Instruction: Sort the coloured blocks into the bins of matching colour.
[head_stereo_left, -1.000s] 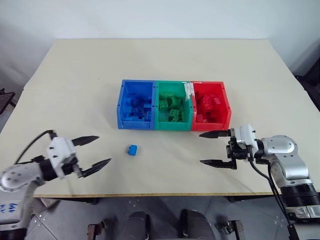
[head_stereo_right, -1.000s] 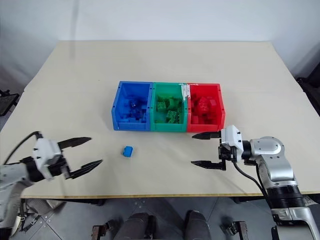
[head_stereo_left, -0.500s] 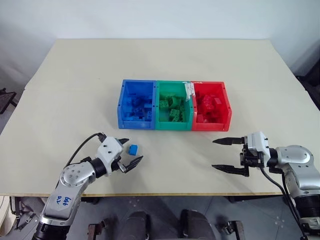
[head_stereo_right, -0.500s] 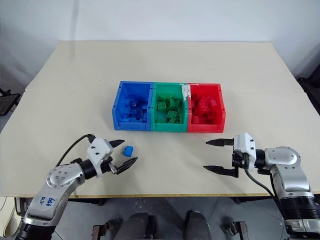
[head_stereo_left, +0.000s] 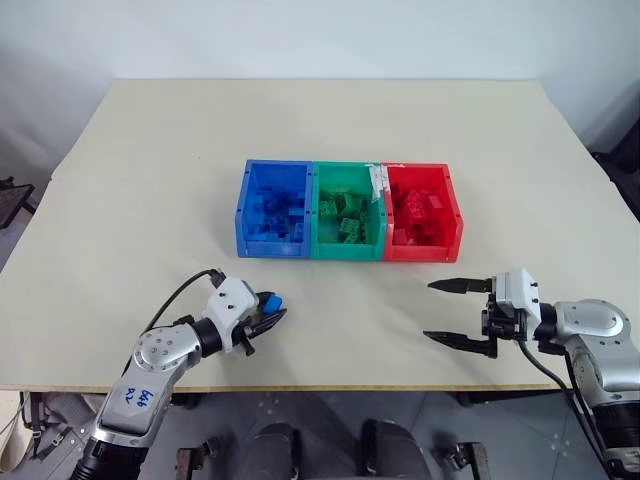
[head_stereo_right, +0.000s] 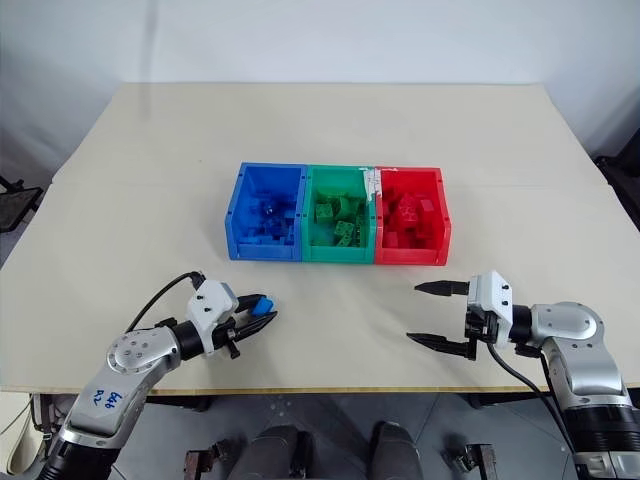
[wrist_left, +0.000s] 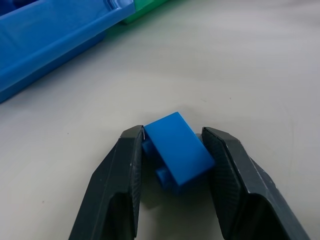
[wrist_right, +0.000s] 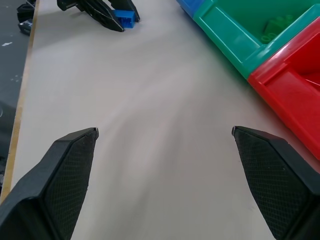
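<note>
Small blue studded plastic block (wrist_left: 179, 151) sits on our pale bench (head_stereo_left: 330, 130), clamped between our left hand's (wrist_left: 172, 162) black fingers, near the blue bin (head_stereo_left: 271, 210). Our right hand (head_stereo_left: 459, 312) hovers spread apart, empty.

Both arms were silver-grey metal with white wrist housings and black tapered fingers. A black cable looped over the left arm (head_stereo_left: 160, 360), which bore blue handwritten marks.
</note>
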